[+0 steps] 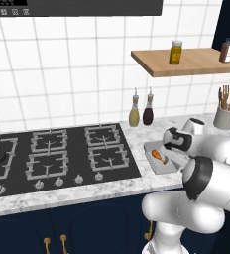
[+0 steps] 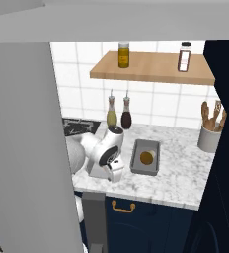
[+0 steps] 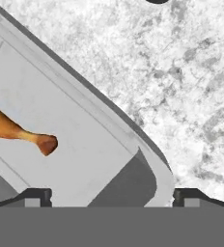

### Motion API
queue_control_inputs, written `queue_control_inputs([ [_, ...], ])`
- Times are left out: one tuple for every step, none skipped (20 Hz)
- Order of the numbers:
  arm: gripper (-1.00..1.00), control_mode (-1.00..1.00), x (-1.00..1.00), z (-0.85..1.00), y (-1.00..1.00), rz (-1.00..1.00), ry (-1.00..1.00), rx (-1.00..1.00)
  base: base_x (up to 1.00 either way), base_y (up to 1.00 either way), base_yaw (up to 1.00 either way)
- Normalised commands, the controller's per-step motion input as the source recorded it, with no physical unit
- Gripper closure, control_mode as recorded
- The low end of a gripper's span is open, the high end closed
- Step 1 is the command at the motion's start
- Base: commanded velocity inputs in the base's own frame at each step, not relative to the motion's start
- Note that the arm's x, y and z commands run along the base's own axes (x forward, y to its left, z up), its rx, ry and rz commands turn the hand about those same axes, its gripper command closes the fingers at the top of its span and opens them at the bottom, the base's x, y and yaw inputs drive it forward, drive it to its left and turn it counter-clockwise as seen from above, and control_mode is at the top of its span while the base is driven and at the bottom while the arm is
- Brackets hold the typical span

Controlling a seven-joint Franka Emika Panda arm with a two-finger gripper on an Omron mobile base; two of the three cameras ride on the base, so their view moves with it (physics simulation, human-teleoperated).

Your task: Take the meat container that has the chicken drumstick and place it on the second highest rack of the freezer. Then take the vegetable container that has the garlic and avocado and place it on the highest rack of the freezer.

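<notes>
The gripper hangs with jaws spread wide (nothing between them) over the meat container, whose rim runs diagonally from upper left to lower right; the chicken drumstick lies at left.

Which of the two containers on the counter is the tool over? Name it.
The meat container with the chicken drumstick: the open tool straddles its corner. The other container, holding the yellow-brown avocado, sits apart to the right.

Bare white marble tabletop lies open beside the shallow grey meat tray, whose raised rim stands between the wide-spread claw tips.
</notes>
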Motion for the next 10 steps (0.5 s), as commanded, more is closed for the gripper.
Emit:
queue_control_inputs([
  [-1.00,-1.00,0.17,-0.30,0.00,-0.15,0.01,0.00,0.00,0.00,0.00],
  [-1.00,-1.00,0.19,-0.28,0.00,-0.13,0.01,0.00,0.00,0.00,0.00],
  [-1.00,-1.00,0.17,-0.27,0.00,-0.13,0.01,0.00,0.00,0.00,0.00],
  [-1.00,-1.00,0.07,-0.27,0.00,-0.13,0.01,0.00,0.00,0.00,0.00],
  [-1.00,-1.00,0.01,-0.31,0.00,-0.12,0.01,0.00,0.00,0.00,0.00],
  [-1.00,-1.00,0.01,-0.34,0.00,-0.12,0.02,0.00,0.00,0.00,0.00],
  [-1.00,-1.00,0.00,-0.34,0.00,-0.12,0.02,0.00,0.00,0.00,0.00],
  [-1.00,-1.00,0.00,-0.36,0.00,-0.12,0.03,0.00,0.00,0.00,0.00],
  [1.00,-1.00,0.00,-0.35,0.00,-0.12,0.03,0.00,0.00,0.00,0.00],
  [1.00,-1.00,0.00,-0.36,0.00,-0.12,0.03,0.00,0.00,0.00,0.00],
])
